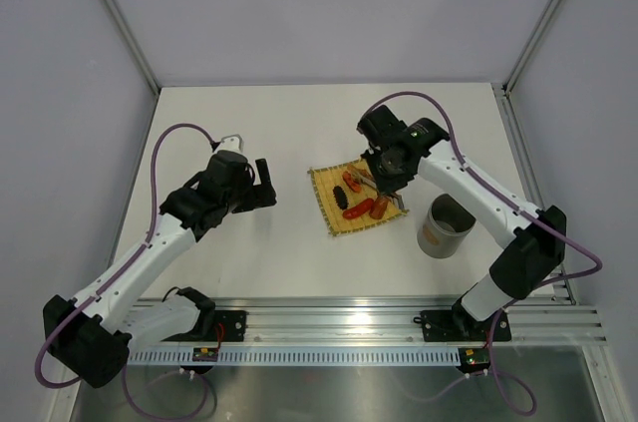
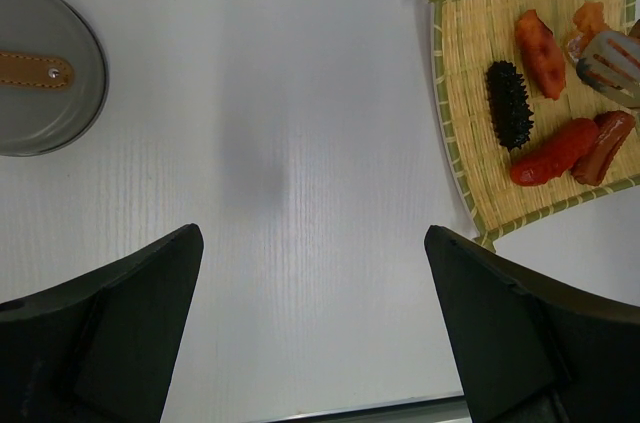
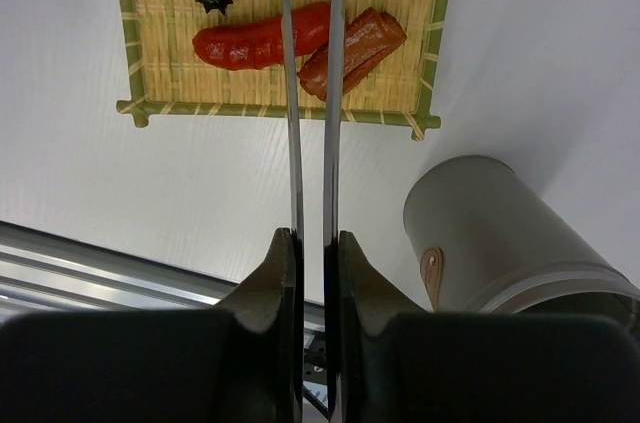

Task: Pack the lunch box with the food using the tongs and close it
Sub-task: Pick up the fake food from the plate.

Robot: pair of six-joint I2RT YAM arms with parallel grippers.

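The food lies on a yellow woven mat (image 1: 344,211): a dark spiky piece (image 2: 509,103), a red piece (image 3: 255,43), a brown sausage (image 3: 355,48) and an orange piece (image 2: 541,51). My right gripper (image 3: 312,243) is shut on the silver tongs (image 3: 289,93) and hovers over the mat's right side (image 1: 387,175). The tongs' two arms are squeezed almost parallel. A slotted tong tip (image 2: 612,63) sits by an orange piece at the mat's far edge. The grey lunch box (image 1: 446,226) stands upright right of the mat, its mouth uncovered. My left gripper (image 2: 312,233) is open and holds nothing, left of the mat (image 1: 261,183).
A shallow round grey lid (image 2: 40,68) with a tan leather tab lies on the white table left of my left gripper. A metal rail (image 1: 359,327) runs along the near edge. Grey walls close in the back and sides.
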